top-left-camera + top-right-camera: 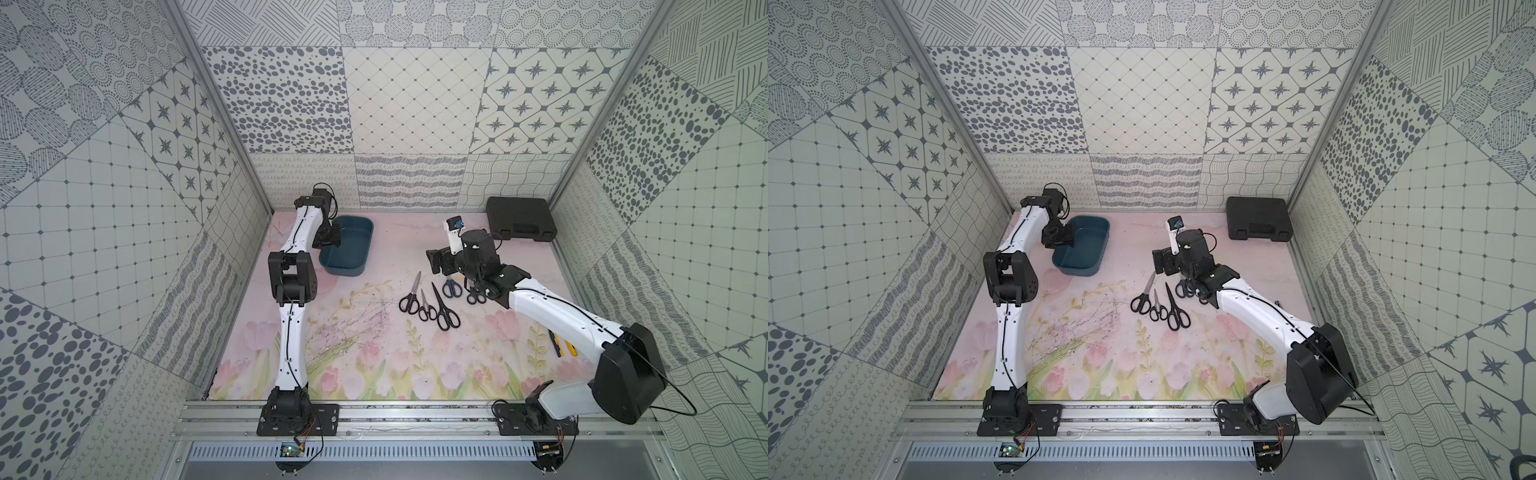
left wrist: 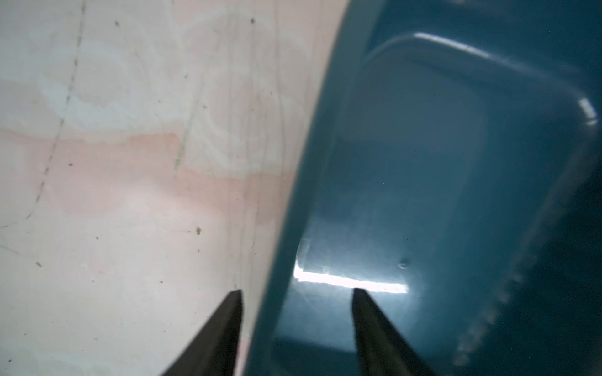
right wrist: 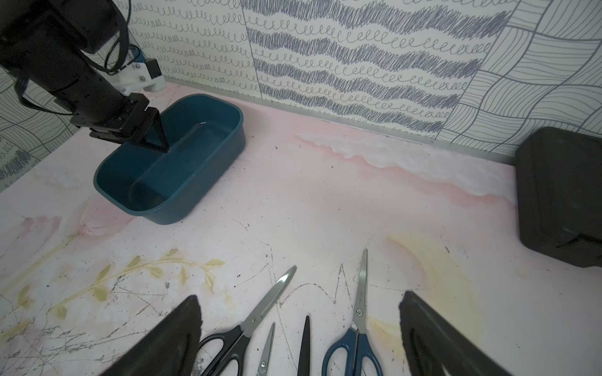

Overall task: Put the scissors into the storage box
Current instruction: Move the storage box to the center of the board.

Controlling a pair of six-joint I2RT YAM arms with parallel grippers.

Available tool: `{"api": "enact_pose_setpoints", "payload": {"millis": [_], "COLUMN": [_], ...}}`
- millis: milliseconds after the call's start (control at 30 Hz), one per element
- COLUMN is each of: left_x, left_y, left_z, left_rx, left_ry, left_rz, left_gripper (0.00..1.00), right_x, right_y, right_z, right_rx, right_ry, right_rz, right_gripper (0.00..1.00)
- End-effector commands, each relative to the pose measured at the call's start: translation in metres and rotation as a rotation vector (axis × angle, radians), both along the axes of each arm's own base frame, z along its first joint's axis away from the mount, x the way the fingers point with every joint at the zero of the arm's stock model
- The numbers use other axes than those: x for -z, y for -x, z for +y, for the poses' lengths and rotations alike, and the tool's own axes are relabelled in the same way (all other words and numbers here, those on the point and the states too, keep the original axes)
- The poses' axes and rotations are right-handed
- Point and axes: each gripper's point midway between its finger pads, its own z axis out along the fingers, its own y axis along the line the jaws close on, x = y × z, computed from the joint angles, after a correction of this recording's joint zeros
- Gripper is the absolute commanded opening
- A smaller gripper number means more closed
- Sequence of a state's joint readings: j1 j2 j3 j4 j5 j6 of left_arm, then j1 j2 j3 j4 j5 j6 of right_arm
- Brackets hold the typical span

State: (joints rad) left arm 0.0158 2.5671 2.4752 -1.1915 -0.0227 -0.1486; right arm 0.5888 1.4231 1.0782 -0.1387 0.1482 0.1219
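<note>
Several pairs of scissors lie side by side on the flowered mat: a black-handled pair (image 1: 410, 297), a small pair (image 1: 427, 308), a long dark pair (image 1: 444, 312) and a blue-handled pair (image 1: 451, 288). My right gripper (image 3: 299, 298) hangs open well above the table, with nothing between its fingers. The blue-handled pair (image 3: 356, 338) lies nearest one finger. The teal storage box (image 1: 343, 270) stands empty at the back left. My left gripper (image 2: 297, 291) is open and straddles the box's rim (image 2: 293, 201), one finger outside the wall and one inside.
A black hard case (image 1: 521, 218) sits in the back right corner. Yellow-and-black pliers (image 1: 561, 345) lie by the right wall, beside my right arm. Another black-handled pair (image 1: 476, 297) is partly hidden under the right wrist. Patterned walls close in three sides.
</note>
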Motion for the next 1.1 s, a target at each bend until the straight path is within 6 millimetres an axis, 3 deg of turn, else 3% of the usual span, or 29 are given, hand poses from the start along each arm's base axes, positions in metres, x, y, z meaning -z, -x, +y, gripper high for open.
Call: {"api": "enact_pose_setpoints", "payload": {"millis": [0, 67, 167, 367, 433, 567, 700, 833, 933, 1067], "left_x": [0.015, 0.012, 0.0, -0.027, -0.037, -0.051, -0.044, -0.035, -0.026, -0.006], "left_y": [0.029, 0.031, 0.035, 0.06, 0.077, 0.131, 0.188, 0.227, 0.245, 0.255], "left_z": [0.004, 0.005, 0.005, 0.0, -0.006, -0.022, -0.038, -0.049, -0.065, -0.076], "left_rx": [0.013, 0.004, -0.005, -0.012, -0.017, -0.034, -0.044, -0.043, -0.008, 0.015], "left_ry": [-0.006, -0.012, -0.028, -0.037, -0.01, 0.024, 0.038, 0.044, 0.066, 0.071], "left_rz": [0.131, 0.126, 0.099, 0.063, 0.045, 0.011, 0.015, 0.059, 0.065, 0.099], "left_gripper": [0.28, 0.13, 0.01, 0.0, 0.0, 0.0, 0.0, 0.0, 0.0, 0.0], "right_x": [-0.002, 0.0, 0.003, 0.004, 0.003, 0.007, 0.012, 0.018, 0.02, 0.026], "right_y": [0.002, 0.004, 0.005, 0.007, 0.008, 0.01, 0.01, 0.008, 0.004, -0.001], "right_z": [-0.007, -0.009, -0.012, -0.016, -0.018, -0.023, -0.026, -0.021, -0.018, -0.013], "right_rx": [0.02, 0.023, 0.029, 0.039, 0.044, 0.054, 0.07, 0.052, 0.049, 0.044], "right_ry": [0.018, 0.024, 0.037, 0.046, 0.051, 0.067, 0.064, 0.06, 0.064, 0.05], "right_rz": [-0.027, -0.027, -0.023, -0.025, -0.028, -0.023, -0.012, 0.001, 0.006, 0.019], "right_gripper": [0.97, 0.96, 0.97, 0.97, 0.96, 0.97, 0.97, 0.97, 0.97, 0.97]}}
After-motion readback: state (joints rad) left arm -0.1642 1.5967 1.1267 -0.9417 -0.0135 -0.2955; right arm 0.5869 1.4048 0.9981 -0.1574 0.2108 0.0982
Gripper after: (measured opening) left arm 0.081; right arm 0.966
